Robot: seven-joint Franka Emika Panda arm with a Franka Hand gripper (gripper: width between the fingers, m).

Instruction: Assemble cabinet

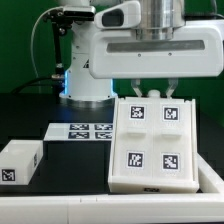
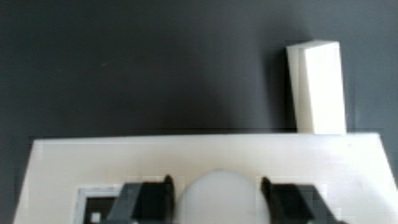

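The cabinet (image 1: pixel 155 140) is a large white box tilted steeply over the black table, with several black-and-white tags on its upper face. My gripper (image 1: pixel 152 90) hangs over its far edge. In the wrist view the cabinet's white face (image 2: pixel 107 160) fills the near part of the picture. A rounded white knob of it (image 2: pixel 217 198) sits between my two dark fingers (image 2: pixel 146 200), which press against it on both sides. The gripper (image 2: pixel 219 200) is shut on that part.
The marker board (image 1: pixel 80 130) lies flat beside the cabinet on the exterior view's left. A small white tagged block (image 1: pixel 20 160) stands further left, near the front. A long white bar (image 2: pixel 317 85) lies on the black table beyond the cabinet. The arm's base (image 1: pixel 85 75) stands behind.
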